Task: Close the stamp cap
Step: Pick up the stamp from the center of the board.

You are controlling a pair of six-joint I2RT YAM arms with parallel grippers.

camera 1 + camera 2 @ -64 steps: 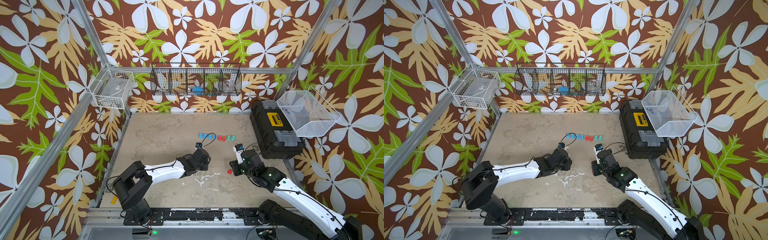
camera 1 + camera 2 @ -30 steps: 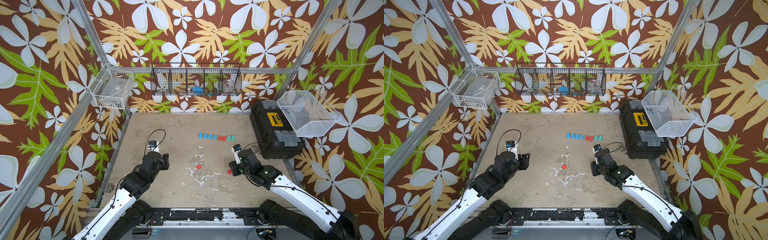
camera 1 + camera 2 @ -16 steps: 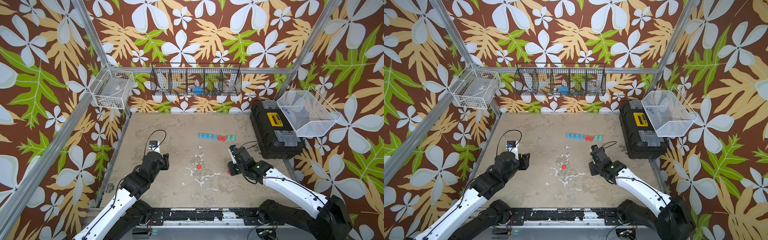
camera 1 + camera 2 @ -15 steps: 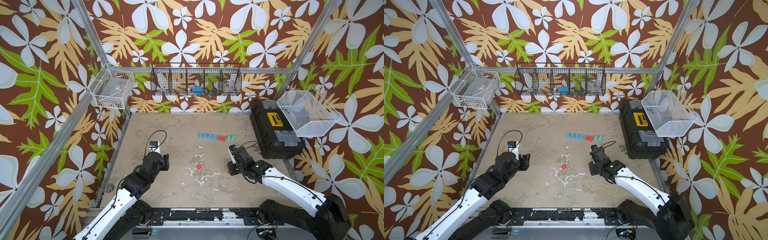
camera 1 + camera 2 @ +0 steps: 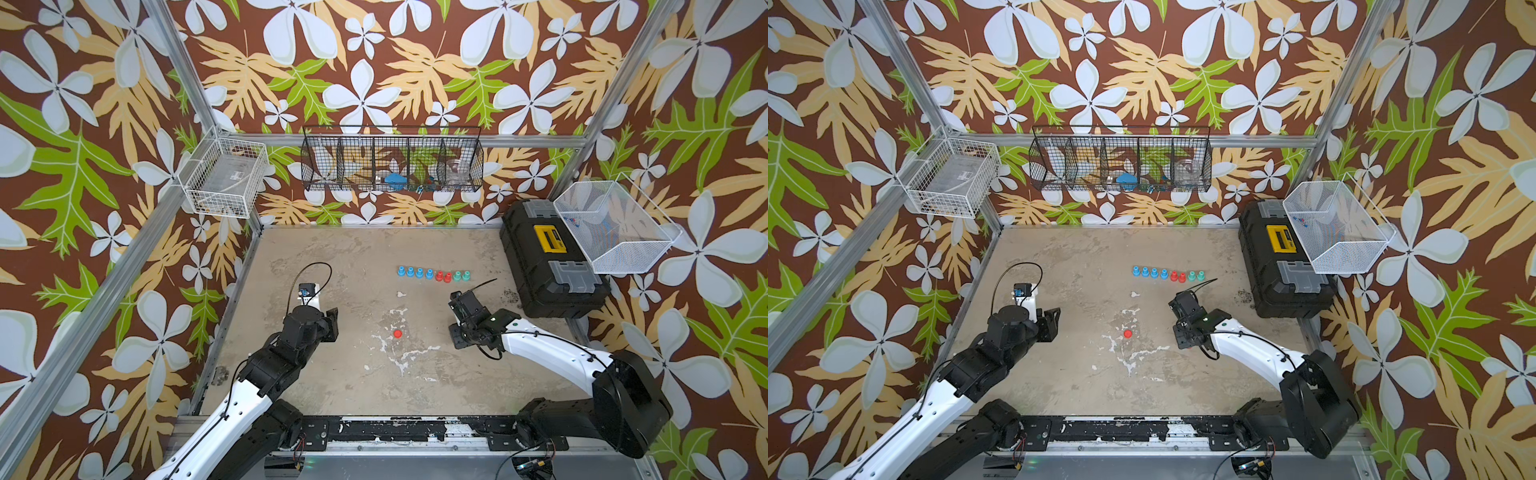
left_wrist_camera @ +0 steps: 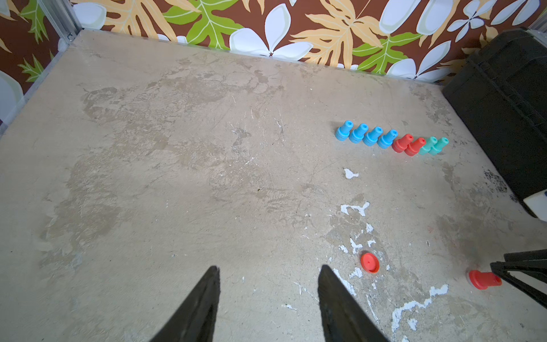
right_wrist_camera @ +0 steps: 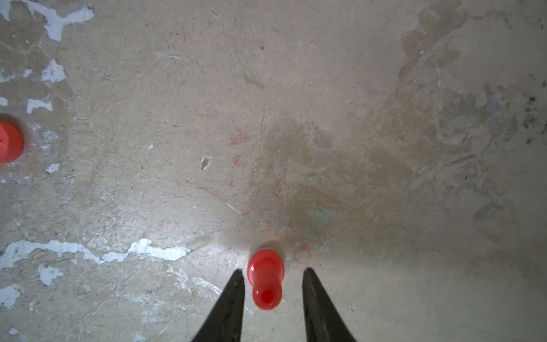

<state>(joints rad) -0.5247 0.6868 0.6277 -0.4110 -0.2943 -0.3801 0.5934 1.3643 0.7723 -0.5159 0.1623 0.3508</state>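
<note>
I have the right gripper (image 7: pixel 273 270) low over the worn beige tabletop (image 5: pixel 353 374), its two black fingers (image 7: pixel 233 296) standing either side of the small red plastic stamp (image 7: pixel 266 278). There is a clear gap between each finger and the stamp, so the claw is partly open and has hold of nothing. The stamp's narrow end, with a small hole in it, faces the wrist camera and its wider end lies further from it. In both top views the gripper covers the stamp, which sits toward the right edge of the tabletop, in front of the black plastic toolbox (image 5: pixel 548 257).

The round red stamp cap (image 5: pixel 397 333) lies loose near the middle of the tabletop, well apart from the stamp and on its left.

The left gripper (image 6: pixel 269 267) hangs near the left edge, its fingers spread with only bare surface between them; it holds nothing.

Toward the back edge stands a row of eight small stamps (image 5: pixel 432 275): four blue, two red, two teal, set close side by side.
</note>
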